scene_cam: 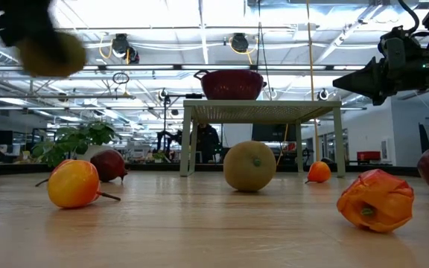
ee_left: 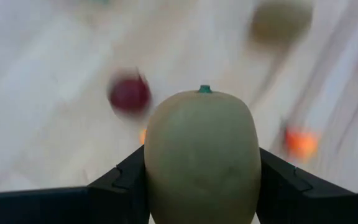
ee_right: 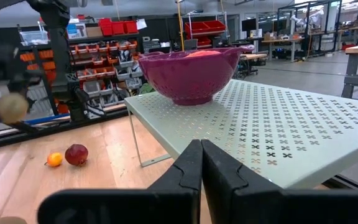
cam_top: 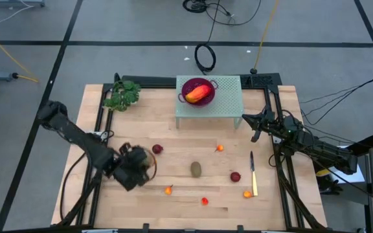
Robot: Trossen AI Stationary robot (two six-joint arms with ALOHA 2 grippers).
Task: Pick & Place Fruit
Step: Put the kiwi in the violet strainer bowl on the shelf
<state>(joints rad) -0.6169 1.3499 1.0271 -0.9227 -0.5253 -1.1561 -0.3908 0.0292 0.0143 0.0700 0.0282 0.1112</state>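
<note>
kiwi [ee_left: 201,155] gripped lengthwise, stem seemingly outward

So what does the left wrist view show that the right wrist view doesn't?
Only the left wrist view shows up close the left pincer clamped on a brown-green kiwi, lifted above the wooden table.

Only the right wrist view shows the shut right pincer beside the small green stand carrying the purple bowl.

Both show a dark red ball and a small orange fruit lying on the table.
</note>
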